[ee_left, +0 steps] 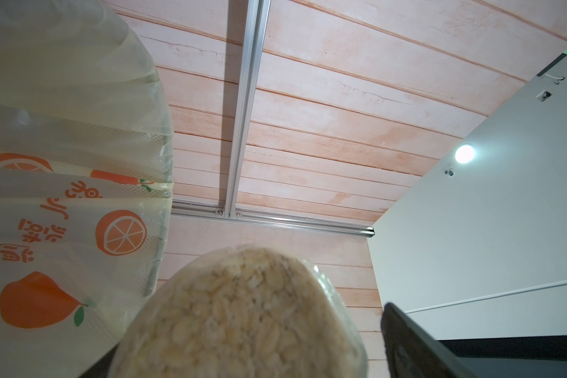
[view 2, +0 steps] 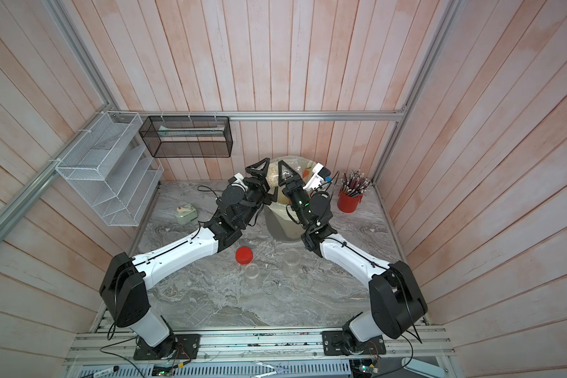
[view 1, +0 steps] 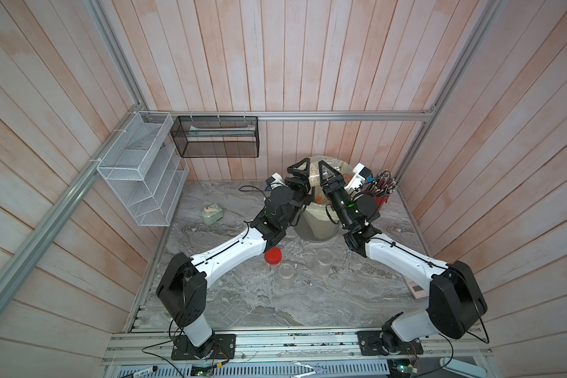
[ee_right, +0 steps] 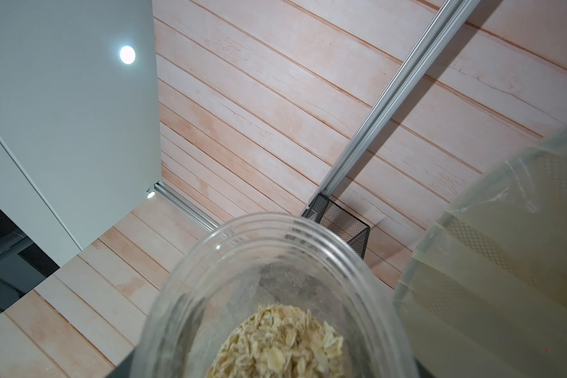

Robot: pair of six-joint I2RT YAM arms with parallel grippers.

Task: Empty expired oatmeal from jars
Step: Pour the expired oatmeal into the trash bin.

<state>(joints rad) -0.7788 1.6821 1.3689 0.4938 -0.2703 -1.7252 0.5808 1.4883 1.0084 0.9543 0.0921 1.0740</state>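
Here, upper centre, the right end effector [view 1: 327, 174] pinches a jar [view 1: 313, 183] of oatmeal [ee_right: 275, 343] over the bin [view 1: 311, 225]; the left end effector [view 1: 300, 172] stands spread around it.

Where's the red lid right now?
In a top view, the red lid is at mid-table, by the left arm's near edge, with a clear jar just to its right.

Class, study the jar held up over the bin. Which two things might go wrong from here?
1. The jar is lidless with oatmeal inside. Only the right gripper clamps it, and the left gripper stands open around it. A slip would likely drop the whole jar into the bin.
2. The grippers crowd close together, so their fingers might collide.
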